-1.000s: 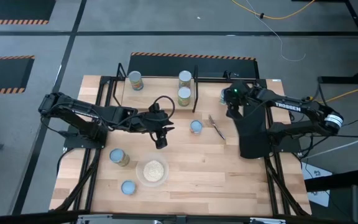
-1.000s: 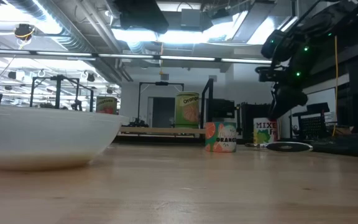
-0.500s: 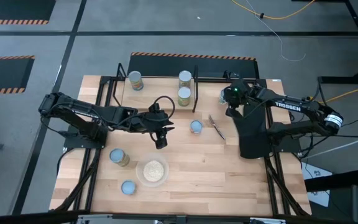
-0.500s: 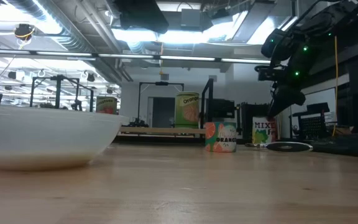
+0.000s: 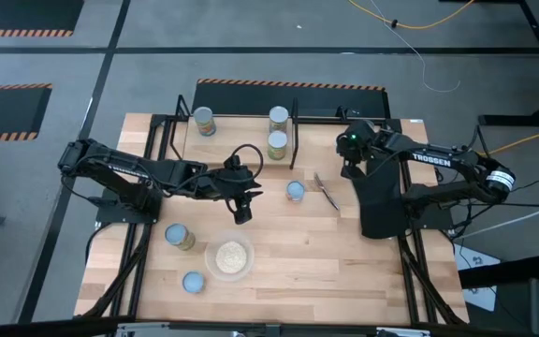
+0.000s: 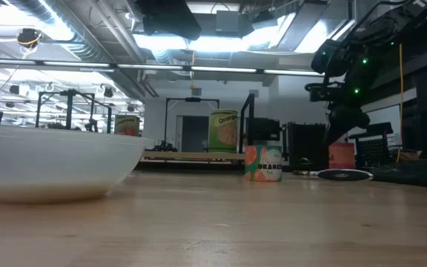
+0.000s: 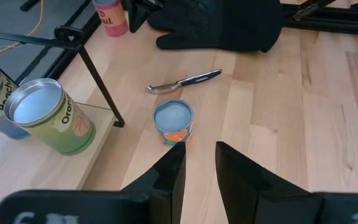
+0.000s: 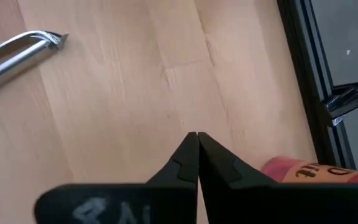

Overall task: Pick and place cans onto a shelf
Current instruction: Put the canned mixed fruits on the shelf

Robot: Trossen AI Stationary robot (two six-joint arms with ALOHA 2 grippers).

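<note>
**Three cans shelved, four to go, right grip shut on nothing**

My right gripper (image 8: 197, 163) has its two fingers pressed flat together with only bare wood showing beyond them. Nothing is between them. The red-labelled can (image 8: 304, 172) stands just beside the fingers, outside the grip, near the black frame rail at the far right of the table. From table height that can (image 6: 341, 157) sits low under the arm. From above, the arm hides it. I judge this can not yet picked, and it will take a fresh approach with the fingers spread.

My left gripper (image 7: 195, 167) hangs over the middle of the table with its fingers apart and empty. The blue-topped can (image 7: 173, 122) is a little ahead of it, upright on the wood, with a metal utensil (image 7: 185, 81) lying just beyond.

On the shelf (image 5: 237, 131) I count three cans. One stands at the left end (image 5: 204, 121), and two stand close together near the right post (image 5: 278, 117) (image 5: 277, 144).

Out on the tabletop there is the blue-topped one, plus two near the front left (image 5: 180, 237) (image 5: 193, 282). These are both left of the clear bowl of grain (image 5: 229, 257).

With the red one that leaves four to place, so I reckon the job is a bit under halfway. The shelf has open board between its cans.
</note>
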